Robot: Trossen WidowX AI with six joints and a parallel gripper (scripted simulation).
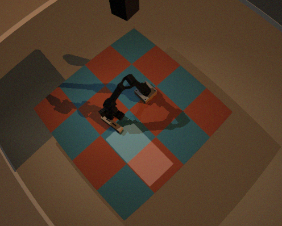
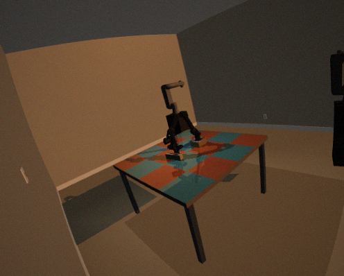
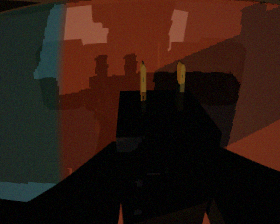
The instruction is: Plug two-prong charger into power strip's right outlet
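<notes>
My gripper (image 1: 111,113) (image 2: 173,148) is shut on the black two-prong charger (image 3: 164,125). In the wrist view its two brass prongs (image 3: 143,81) (image 3: 181,76) point away from the camera over a red tile. The tan power strip (image 1: 112,125) (image 2: 174,156) lies flat on the checkered table (image 1: 196,113) (image 2: 239,150), right under the gripper. The charger hangs just above the strip. The strip's outlets are only partly hidden in the top view, and the strip does not show clearly in the dark wrist view.
The arm's base plate (image 1: 146,93) (image 2: 198,142) sits near the table's middle, behind the strip. A dark box (image 1: 124,8) stands on the floor beyond the table. A tall dark cabinet (image 2: 338,104) stands at the far right.
</notes>
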